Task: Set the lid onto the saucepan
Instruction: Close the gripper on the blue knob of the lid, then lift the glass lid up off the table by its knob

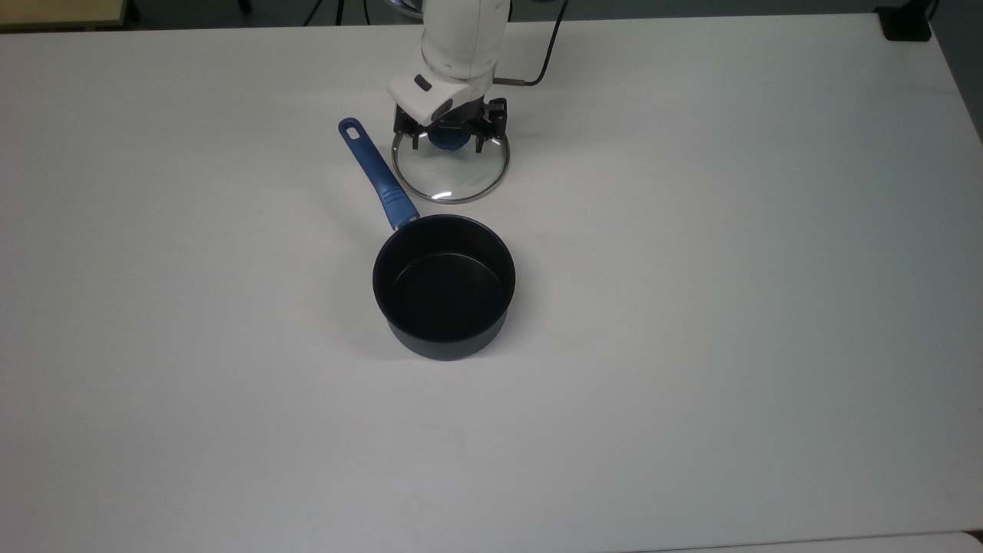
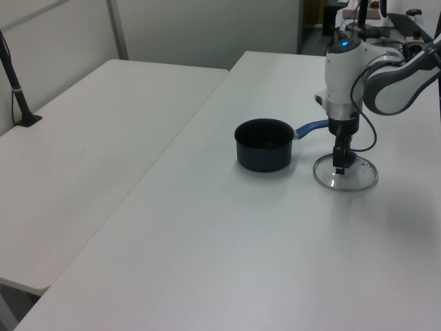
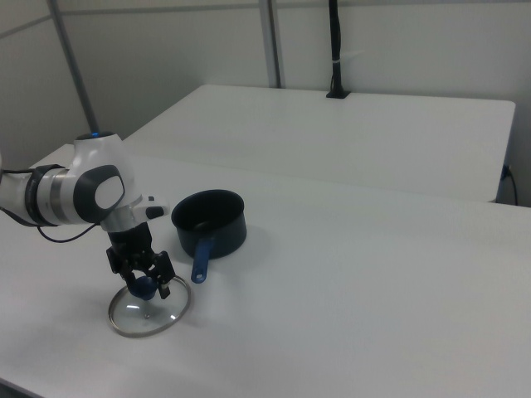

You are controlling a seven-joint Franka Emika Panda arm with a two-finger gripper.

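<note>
The saucepan point(image 1: 444, 284) stands upright on the white table point(image 1: 691, 307), black inside, its blue handle point(image 1: 376, 173) pointing toward the top view's upper left. Just beyond the handle the glass lid point(image 1: 453, 175) lies flat on the table, clear of the pan. My gripper point(image 1: 449, 138) is lowered over the lid's blue knob point(image 1: 445, 140), with a finger on each side of it; the fingers look open. In the left view the gripper point(image 2: 341, 165) hangs over the lid point(image 2: 348, 178), to the right of the saucepan point(image 2: 262, 145). The right view has the gripper point(image 3: 143, 282) around the knob above the lid point(image 3: 145, 315), with the saucepan point(image 3: 209, 220) behind.
A second white table point(image 2: 103, 117) adjoins on the left view's left. A black cable point(image 1: 549, 38) trails from the arm at the table's far edge. A black post point(image 3: 334, 50) stands at the back of the other table.
</note>
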